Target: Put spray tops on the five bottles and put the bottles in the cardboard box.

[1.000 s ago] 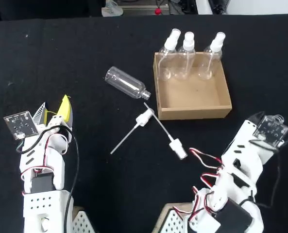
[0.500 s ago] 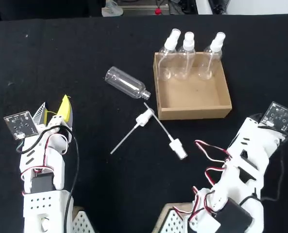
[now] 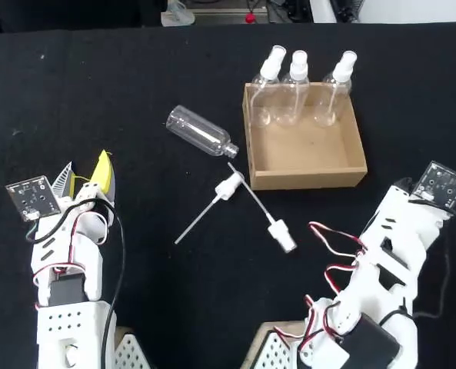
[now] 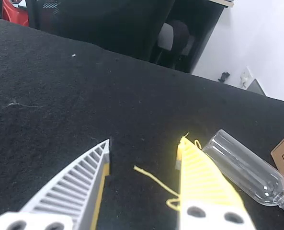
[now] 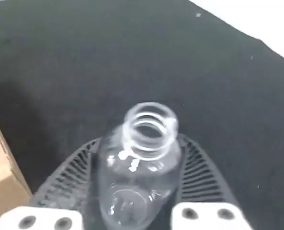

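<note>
Gripping an uncapped bottle with my right gripper, neck clear of the jaws, I am leaving its mouth free for capping. My left gripper is hanging open, short of the second bare bottle, which is lying beside the cardboard box holding three capped bottles. Two spray tops are lying loose near the box.

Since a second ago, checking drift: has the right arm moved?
Yes: the right arm shifted toward the far edge, wrist now level with the cardboard box front.
</note>
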You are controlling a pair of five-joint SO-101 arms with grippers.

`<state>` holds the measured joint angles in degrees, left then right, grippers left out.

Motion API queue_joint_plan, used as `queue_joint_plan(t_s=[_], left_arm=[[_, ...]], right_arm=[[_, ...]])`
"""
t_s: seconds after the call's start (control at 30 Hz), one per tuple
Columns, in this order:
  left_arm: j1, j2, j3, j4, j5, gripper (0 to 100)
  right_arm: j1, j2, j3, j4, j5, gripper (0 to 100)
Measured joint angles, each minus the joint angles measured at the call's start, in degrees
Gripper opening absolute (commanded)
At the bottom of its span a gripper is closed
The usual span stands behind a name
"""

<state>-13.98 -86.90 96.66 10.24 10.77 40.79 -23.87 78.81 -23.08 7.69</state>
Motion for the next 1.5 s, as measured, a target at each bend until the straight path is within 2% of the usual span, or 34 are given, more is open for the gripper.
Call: queue_joint_plan(t_s=[0.23, 0.4, 0.53, 0.77, 0.9, 1.07, 1.3, 1.5], left_arm=[[0.0, 0.0, 0.0, 0.0, 0.0, 22], [0.0, 0.0, 0.0, 0.0, 0.0, 22], [0.0, 0.0, 0.0, 0.0, 0.0, 22], [0.0, 0.0, 0.0, 0.0, 0.0, 22], [0.0, 0.0, 0.0, 0.0, 0.0, 22], [0.0, 0.0, 0.0, 0.0, 0.0, 22], [0.0, 0.0, 0.0, 0.0, 0.0, 22], [0.0, 0.0, 0.0, 0.0, 0.0, 22]], right_arm=[[2.02, 0.0, 0.0, -4.92, 0.0, 3.9], [4.92, -4.48, -0.09, -1.85, 0.0, 3.9], [5.45, -13.45, -2.99, 12.66, 0.0, 3.9], [2.81, -34.55, -12.4, 52.31, 0.0, 3.9], [-2.9, -43.96, -15.3, 71.03, 0.35, 3.8], [-13.54, -51.43, -15.56, 84.57, 8.44, 1.1], [-28.92, -54.42, -15.56, 91.6, 11.43, 1.1], [-42.64, -54.42, -16.97, 92.31, 7.47, 1.1]])
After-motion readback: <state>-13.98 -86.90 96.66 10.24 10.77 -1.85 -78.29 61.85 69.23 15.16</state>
